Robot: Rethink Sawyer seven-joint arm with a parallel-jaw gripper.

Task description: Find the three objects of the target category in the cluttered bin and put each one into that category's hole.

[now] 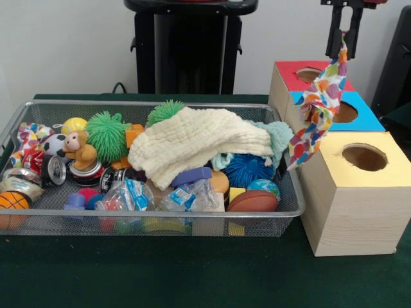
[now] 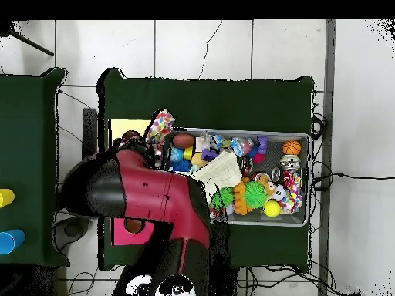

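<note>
My gripper hangs at the top right, shut on the upper end of a polka-dot cloth. The cloth dangles over the blue-topped box, its lower end level with the yellow-topped box's hole. In the overhead view the polka-dot cloth shows beside the red arm, which hides the gripper. A cream cloth lies heaped across the middle of the wire bin, with a pale teal cloth behind it. Another patterned cloth sits in the bin's far left corner.
Three wooden boxes stand in a row right of the bin: red top, blue top, yellow top, each with a round hole. The bin also holds green spiky balls, a monkey toy, cans, balls and plastic bags.
</note>
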